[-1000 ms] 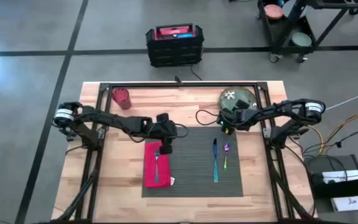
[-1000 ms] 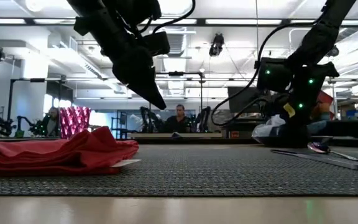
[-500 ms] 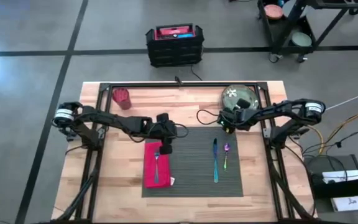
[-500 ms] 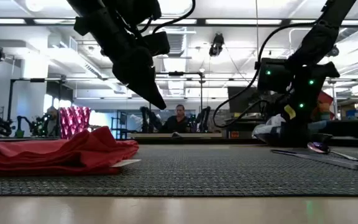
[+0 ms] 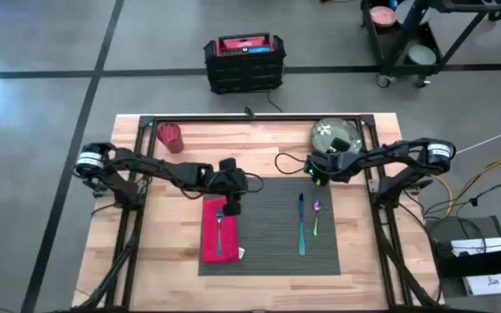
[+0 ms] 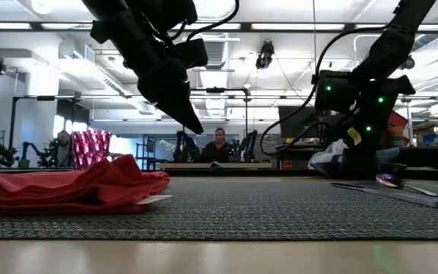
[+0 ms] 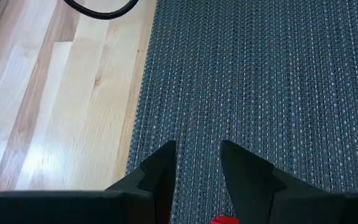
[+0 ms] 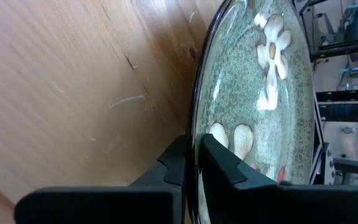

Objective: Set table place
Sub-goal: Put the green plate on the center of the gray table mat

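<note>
So the table place is a dark grey woven placemat with fine ribs, sitting mid-table on the light wood table. A folded red cloth napkin lies at its 9 o'clock edge with a fork on top; a knife and spoon lie toward 3 o'clock. The left gripper hangs over the mat near the napkin's far end, jaws slightly apart, holding nothing. The right gripper has its jaws pinched on the rim of the round speckled green plate with white flowers, at the mat's 1 o'clock.
</note>
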Robot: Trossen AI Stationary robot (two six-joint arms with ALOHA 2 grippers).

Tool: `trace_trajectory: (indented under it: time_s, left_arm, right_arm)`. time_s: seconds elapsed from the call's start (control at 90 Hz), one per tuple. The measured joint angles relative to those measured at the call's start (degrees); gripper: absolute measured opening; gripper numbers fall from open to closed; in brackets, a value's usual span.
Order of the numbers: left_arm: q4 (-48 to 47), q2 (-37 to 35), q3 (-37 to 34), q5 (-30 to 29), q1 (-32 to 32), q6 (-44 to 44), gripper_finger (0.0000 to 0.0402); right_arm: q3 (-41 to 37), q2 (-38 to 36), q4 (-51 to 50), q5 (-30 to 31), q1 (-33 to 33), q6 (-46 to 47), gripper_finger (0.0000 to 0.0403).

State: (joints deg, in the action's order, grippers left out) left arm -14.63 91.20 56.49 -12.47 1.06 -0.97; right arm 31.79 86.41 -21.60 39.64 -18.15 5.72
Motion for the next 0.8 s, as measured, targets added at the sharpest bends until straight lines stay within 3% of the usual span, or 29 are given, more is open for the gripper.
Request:
trace_trajectory:
  time_s: [0.8]
  left_arm:
    - [0.0, 0.0, 0.0, 0.0, 0.0, 0.0, 0.0114]
  right_arm:
    - [7.1, 0.0, -1.9, -3.6, 1.2, -0.8, 0.0006]
